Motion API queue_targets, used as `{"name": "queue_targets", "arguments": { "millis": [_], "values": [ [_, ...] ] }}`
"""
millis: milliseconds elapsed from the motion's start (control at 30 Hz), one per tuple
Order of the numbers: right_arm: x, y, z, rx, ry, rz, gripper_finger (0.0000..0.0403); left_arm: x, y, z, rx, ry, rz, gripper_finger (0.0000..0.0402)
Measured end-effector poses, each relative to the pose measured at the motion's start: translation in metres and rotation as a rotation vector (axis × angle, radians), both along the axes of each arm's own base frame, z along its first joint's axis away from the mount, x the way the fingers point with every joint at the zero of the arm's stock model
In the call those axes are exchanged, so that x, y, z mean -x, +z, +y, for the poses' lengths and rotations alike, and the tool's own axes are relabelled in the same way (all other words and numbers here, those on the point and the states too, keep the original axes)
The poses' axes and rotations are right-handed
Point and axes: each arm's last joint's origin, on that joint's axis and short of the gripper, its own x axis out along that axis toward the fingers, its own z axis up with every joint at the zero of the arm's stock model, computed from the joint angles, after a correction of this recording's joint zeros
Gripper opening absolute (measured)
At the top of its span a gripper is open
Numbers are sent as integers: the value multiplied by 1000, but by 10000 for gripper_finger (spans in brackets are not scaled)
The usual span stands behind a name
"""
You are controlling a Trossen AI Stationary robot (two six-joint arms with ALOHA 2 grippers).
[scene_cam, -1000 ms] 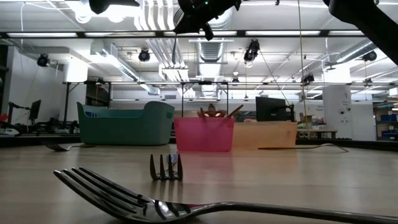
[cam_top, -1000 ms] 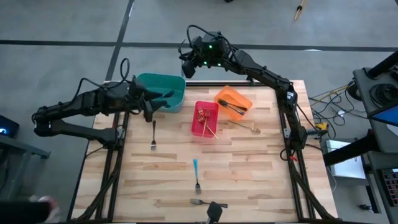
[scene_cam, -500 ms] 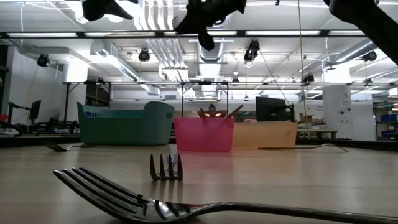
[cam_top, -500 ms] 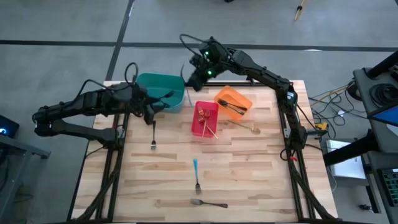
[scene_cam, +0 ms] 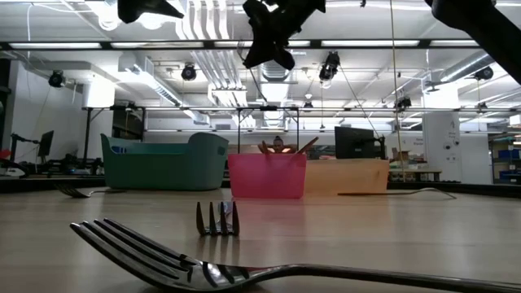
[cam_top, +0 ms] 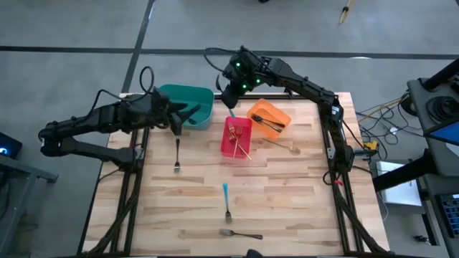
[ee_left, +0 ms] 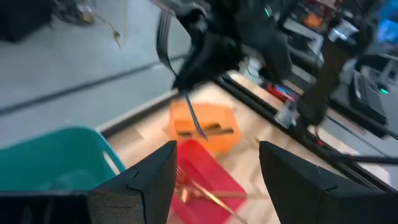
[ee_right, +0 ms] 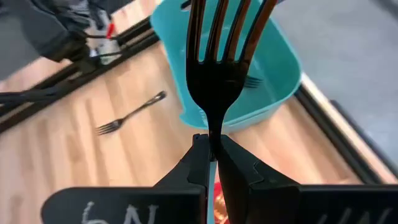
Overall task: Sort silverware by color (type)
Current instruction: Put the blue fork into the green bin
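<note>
Your right hand (ee_right: 211,163) is pinched tight on a blue-handled fork (ee_right: 221,59), tines away from the wrist, holding it in the air at about 12 o'clock on the table (cam_top: 287,208), between the teal bin (cam_top: 188,100) and the orange bin (cam_top: 269,117), over the far end of the red bin (cam_top: 237,136). Your left hand (cam_top: 176,118) hovers at about 10 o'clock beside the teal bin, fingers half open with nothing between them. You still have forks loose on the table: one (cam_top: 177,154) near the left hand at 9 o'clock, a blue-handled one (cam_top: 226,201) and a dark one (cam_top: 240,233) toward 6 o'clock.

Bright, even ceiling light; the left wrist view is motion-blurred throughout.
</note>
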Motion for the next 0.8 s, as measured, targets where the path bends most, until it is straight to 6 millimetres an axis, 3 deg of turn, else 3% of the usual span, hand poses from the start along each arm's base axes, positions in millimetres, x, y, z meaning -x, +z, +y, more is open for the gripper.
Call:
{"name": "queue_targets", "arguments": {
  "millis": [367,600,800],
  "values": [
    [-13,-3,38,283,8,138,12,-41,-2,21,-139,74,-42,207],
    [-15,-2,42,332,31,143,12,-57,-10,47,-218,136,6,207],
    [-17,0,40,395,24,137,12,-75,-14,63,-232,83,-59,207]
  ]
}}
